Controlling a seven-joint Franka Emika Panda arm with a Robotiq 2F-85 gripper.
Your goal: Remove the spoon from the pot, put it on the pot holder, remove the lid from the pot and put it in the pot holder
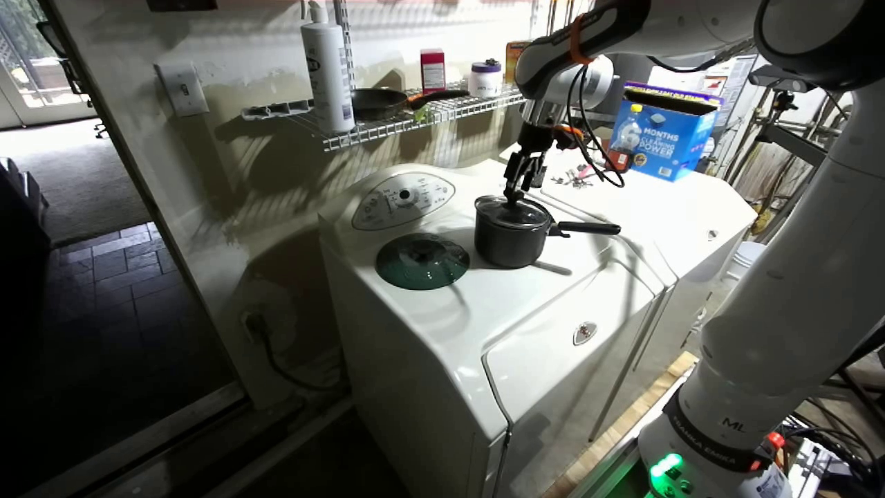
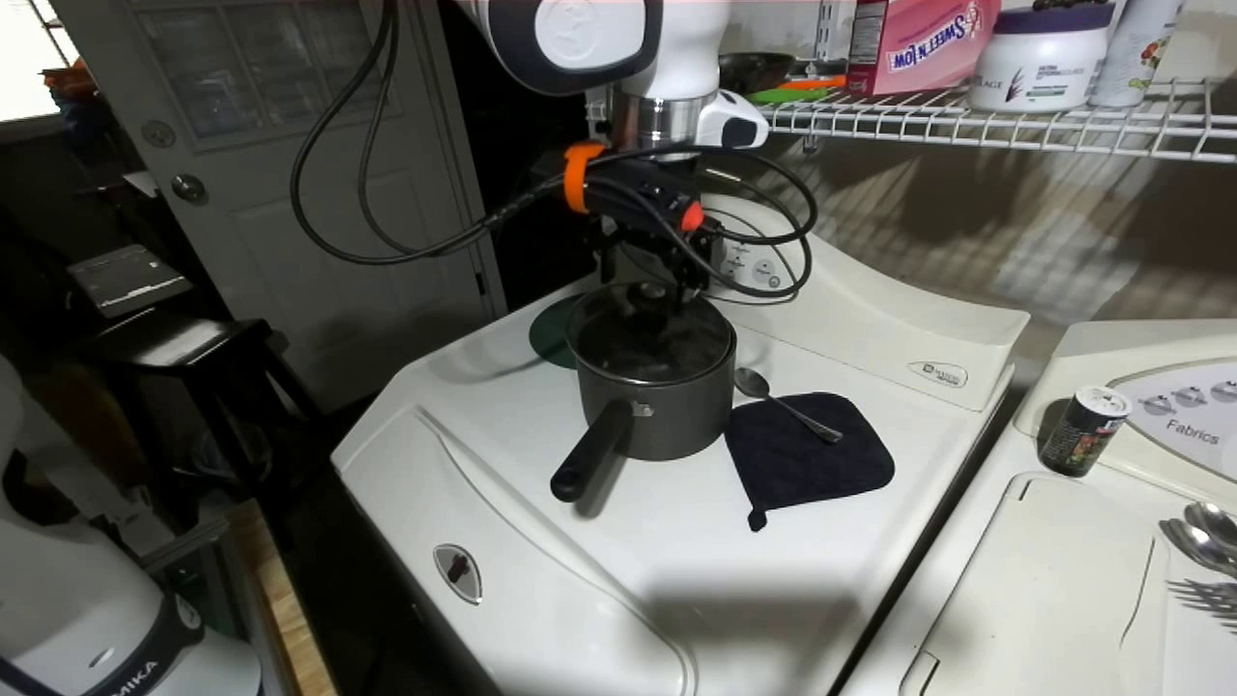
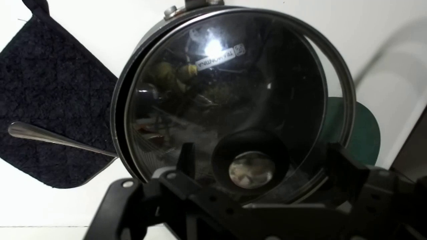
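The dark grey pot stands on the white washer top, also in an exterior view. The glass lid lies on the pot, with its black knob with a silver top. My gripper is open, with one finger on each side of the knob and a gap to each. It points down over the lid in both exterior views. The spoon rests with its handle on the dark pot holder and its bowl past the holder's edge. The wrist view shows the spoon's handle only.
A green disc lies beside the pot. The pot's long handle sticks out toward the washer's front. A wire shelf with bottles and a pan hangs on the wall behind. A can and cutlery are on the neighbouring machine.
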